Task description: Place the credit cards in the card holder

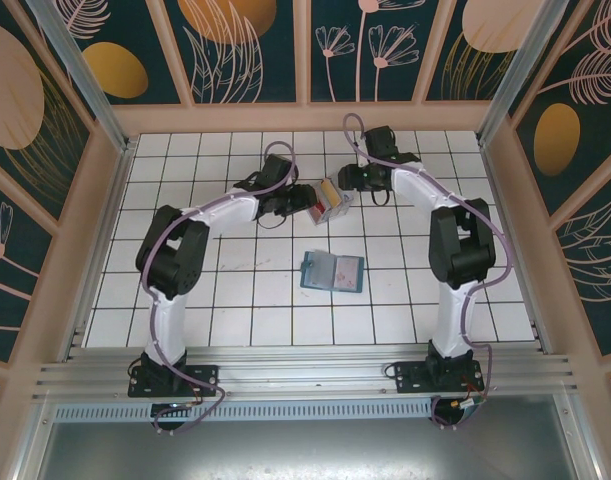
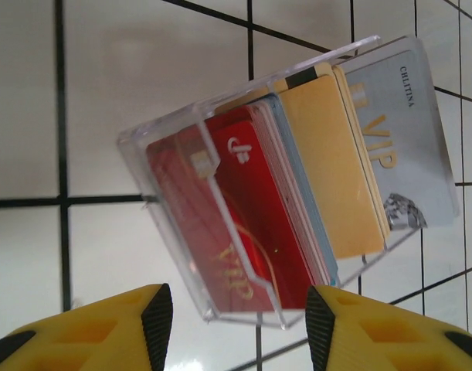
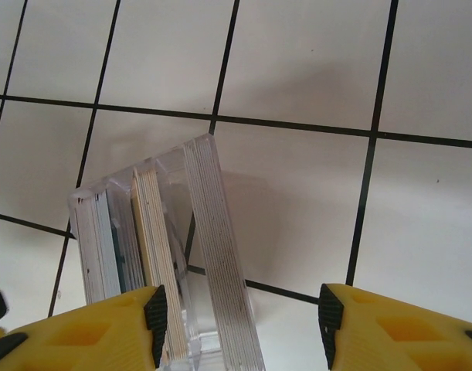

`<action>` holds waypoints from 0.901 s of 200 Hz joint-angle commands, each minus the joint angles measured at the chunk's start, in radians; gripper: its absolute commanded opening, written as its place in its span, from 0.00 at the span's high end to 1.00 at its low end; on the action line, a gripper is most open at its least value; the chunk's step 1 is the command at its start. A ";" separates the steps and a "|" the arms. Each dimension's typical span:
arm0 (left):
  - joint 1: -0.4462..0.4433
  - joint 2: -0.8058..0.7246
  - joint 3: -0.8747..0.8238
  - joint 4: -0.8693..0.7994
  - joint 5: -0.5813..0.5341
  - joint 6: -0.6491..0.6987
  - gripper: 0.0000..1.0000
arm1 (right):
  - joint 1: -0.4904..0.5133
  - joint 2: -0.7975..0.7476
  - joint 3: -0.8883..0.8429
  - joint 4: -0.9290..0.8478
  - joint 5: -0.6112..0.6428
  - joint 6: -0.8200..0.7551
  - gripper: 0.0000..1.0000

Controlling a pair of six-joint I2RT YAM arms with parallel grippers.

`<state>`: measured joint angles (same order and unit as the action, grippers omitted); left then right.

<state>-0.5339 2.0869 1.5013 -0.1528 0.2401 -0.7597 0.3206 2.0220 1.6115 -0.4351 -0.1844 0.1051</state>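
Flanking the clear box [image 2: 174,224] at the table's far middle, my left gripper [image 2: 237,318] and right gripper [image 3: 239,317] both stand released, grasping nothing. The credit cards [image 2: 297,193] stand on edge inside it, between my claws. The card holder [image 1: 332,271] lies open nearer.

- On the grey card [image 2: 405,131], the rearmost one in the clear box [image 2: 162,154], the word "CHLITINA" stands in small dark capitals near one edge.
- The same grey card carries "VIP" in large gold letters across its middle, lying sideways in the left wrist view.
- Near one corner of it there is a silvery emblem, too blurred to read.
- The red card [image 2: 243,216] at the front carries "VIP" in gold, seen through the clear wall, and a small whitish sign like a curled "J".
- In the right wrist view the cards [image 3: 220,255] stand edge-on, their print hidden.
- On the card holder [image 1: 332,270], any print is too small to read.
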 commanded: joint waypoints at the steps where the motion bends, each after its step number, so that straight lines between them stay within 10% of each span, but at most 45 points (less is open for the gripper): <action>1: 0.006 0.063 0.060 -0.004 0.044 0.029 0.49 | 0.007 0.030 0.050 -0.053 -0.021 -0.033 0.43; 180: 0.018 0.138 0.004 0.062 0.031 -0.010 0.50 | 0.035 0.155 0.152 -0.126 0.109 -0.053 0.40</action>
<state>-0.5217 2.2227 1.5581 -0.0902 0.2821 -0.7563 0.3500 2.1441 1.7218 -0.5228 -0.1459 0.0601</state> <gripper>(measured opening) 0.499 0.595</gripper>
